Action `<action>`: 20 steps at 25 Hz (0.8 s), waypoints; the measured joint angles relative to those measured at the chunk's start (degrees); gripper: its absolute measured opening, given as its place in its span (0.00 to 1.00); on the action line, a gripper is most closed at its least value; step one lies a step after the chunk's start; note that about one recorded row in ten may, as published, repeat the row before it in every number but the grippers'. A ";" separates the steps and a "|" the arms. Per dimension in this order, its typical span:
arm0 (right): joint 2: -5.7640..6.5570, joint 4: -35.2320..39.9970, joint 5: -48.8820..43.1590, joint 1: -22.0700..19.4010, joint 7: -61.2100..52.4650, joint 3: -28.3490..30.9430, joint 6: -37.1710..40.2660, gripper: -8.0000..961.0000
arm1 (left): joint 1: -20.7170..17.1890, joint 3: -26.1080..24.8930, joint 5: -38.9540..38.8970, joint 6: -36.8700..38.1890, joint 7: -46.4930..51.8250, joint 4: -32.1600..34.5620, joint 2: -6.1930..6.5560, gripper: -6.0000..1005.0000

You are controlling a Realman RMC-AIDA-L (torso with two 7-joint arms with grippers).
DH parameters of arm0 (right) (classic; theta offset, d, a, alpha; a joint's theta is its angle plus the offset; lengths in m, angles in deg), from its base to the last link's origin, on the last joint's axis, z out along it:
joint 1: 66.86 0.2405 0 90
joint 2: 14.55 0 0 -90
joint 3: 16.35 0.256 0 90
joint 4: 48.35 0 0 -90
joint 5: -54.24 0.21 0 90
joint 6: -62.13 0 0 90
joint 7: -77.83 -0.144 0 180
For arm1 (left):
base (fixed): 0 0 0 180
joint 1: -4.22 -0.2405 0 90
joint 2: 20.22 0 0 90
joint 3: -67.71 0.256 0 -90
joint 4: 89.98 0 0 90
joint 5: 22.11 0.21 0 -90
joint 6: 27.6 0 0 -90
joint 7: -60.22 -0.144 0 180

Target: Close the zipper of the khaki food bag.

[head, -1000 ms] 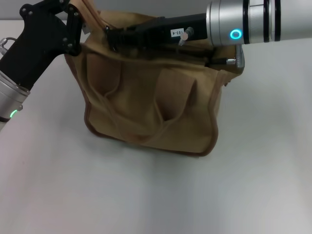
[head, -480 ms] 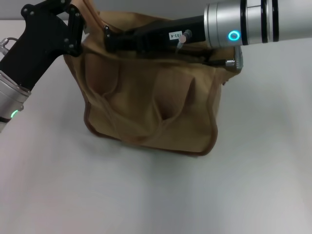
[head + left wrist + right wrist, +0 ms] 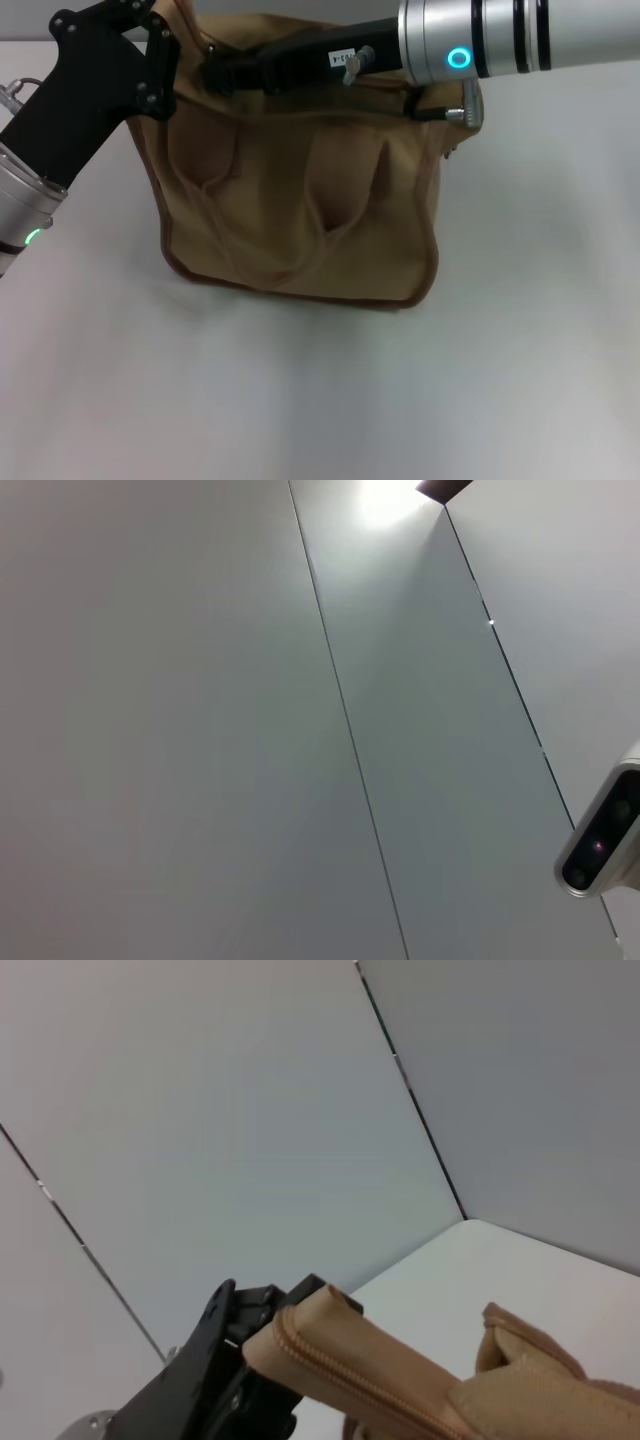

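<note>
While both grippers meet at the bag's (image 3: 300,200) top, it stands on the table (image 3: 520,350).
Left gripper (image 3: 165,50) clamps its left corner (image 3: 300,1335); right gripper's (image 3: 215,72) grip on the zipper (image 3: 350,1375): cannot tell.

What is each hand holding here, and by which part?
The left hand grips the khaki food bag at its top left end, beside the zipper. The right hand is at the top edge; its hold cannot be told.

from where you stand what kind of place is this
Probably a lab or test room rather than a kitchen: a bare white tabletop holds only the boxy tan canvas food bag, and plain grey wall panels stand behind, with no household furnishings in view.
</note>
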 joint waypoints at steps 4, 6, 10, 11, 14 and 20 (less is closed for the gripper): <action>-0.07 0.18 0.04 0.08 -0.05 -0.35 -0.31 0.22 | 0.07 0.02 -0.01 0.03 0.00 -0.07 0.00 0.09; -0.08 0.37 0.15 0.02 -0.06 -0.35 0.00 0.20 | 0.09 0.02 -0.08 -0.04 0.00 -0.09 0.00 0.09; -0.09 1.62 0.29 -1.38 -0.06 -0.35 0.67 0.15 | 0.09 0.03 -0.25 -0.25 0.00 -0.09 -0.01 0.09; -0.09 2.04 0.34 -1.82 -0.06 -0.35 0.87 0.14 | 0.09 0.03 -0.28 -0.33 0.00 -0.09 -0.01 0.09; -0.12 3.84 0.41 -3.59 -0.05 -0.31 1.81 0.11 | 0.03 -0.16 -0.40 -0.93 0.00 -0.08 0.05 0.09; -0.21 6.58 3.28 -7.21 2.35 -0.01 3.06 0.11 | -0.12 -0.39 -0.52 -1.84 0.00 -0.08 0.09 0.09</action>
